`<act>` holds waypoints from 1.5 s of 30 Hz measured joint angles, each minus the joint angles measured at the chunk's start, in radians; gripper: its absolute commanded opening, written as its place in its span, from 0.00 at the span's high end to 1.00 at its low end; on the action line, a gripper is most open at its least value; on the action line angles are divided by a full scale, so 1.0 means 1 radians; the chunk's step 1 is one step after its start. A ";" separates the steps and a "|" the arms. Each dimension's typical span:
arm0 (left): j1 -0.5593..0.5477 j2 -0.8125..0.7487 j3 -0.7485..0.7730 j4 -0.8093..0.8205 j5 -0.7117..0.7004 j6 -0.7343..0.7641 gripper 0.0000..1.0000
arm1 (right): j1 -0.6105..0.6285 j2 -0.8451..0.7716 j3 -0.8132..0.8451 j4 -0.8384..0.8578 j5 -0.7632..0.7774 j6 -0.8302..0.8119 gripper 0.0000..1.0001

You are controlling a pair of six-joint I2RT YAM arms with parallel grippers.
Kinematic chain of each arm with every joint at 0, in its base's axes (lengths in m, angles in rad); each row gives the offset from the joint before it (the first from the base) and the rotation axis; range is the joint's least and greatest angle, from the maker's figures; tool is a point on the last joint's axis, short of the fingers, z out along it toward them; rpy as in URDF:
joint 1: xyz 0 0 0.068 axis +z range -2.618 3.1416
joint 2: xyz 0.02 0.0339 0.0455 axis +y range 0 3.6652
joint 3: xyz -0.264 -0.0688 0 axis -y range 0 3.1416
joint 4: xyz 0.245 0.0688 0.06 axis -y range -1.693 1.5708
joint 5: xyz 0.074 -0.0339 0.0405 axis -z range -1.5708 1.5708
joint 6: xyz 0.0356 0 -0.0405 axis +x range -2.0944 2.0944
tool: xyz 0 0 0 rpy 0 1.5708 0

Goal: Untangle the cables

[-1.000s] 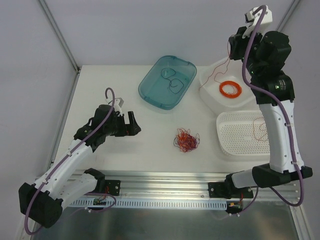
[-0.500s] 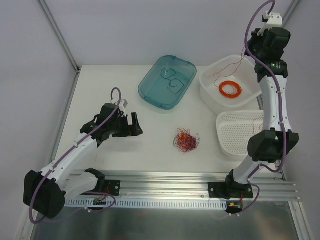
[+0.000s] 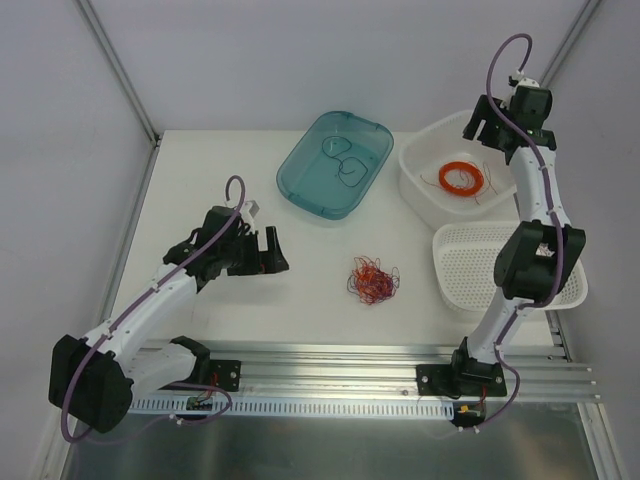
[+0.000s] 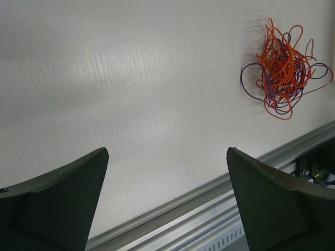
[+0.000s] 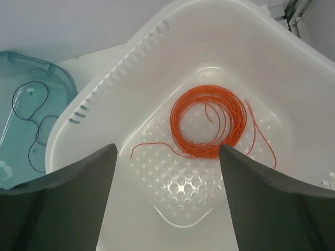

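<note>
The cables (image 3: 374, 281) lie as a small wad of red, orange and dark wires on the white table, right of the middle. They also show at the upper right of the left wrist view (image 4: 282, 68). My left gripper (image 3: 270, 250) hovers left of the wad, well apart from it, open and empty (image 4: 167, 157). My right gripper (image 3: 490, 128) is over the white tub (image 3: 425, 150), open with nothing between its fingers (image 5: 167, 149). One loose thin red cable (image 5: 261, 138) lies on the tub floor beside the orange ring coil (image 5: 209, 125).
A teal tray (image 3: 300, 175) at the back centre holds thin dark wires (image 3: 343, 160). A white perforated basket (image 3: 470, 265) sits at the right, partly behind the right arm. A metal rail (image 3: 330, 355) runs along the near table edge.
The right arm came down from high above to just over the tub and its jaws opened. The thin red cable that hung from it now lies in the tub. The left arm barely shifted.
</note>
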 measured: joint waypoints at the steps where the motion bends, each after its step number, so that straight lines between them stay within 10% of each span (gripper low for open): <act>1: -0.001 0.005 0.000 0.000 0.003 0.000 0.02 | 0.001 -0.016 -0.010 -0.004 0.004 0.002 0.16; 10: -0.037 0.096 0.028 0.000 0.036 0.005 0.02 | 0.109 -0.356 -0.243 -0.069 0.011 0.021 0.20; 19: -0.093 0.172 0.066 0.028 0.053 0.004 0.03 | 0.411 -0.609 -0.701 -0.086 -0.041 0.106 0.51; 45: -0.217 0.182 0.030 0.078 0.033 -0.069 0.03 | 0.719 -0.237 -0.781 -0.088 -0.194 -0.124 0.61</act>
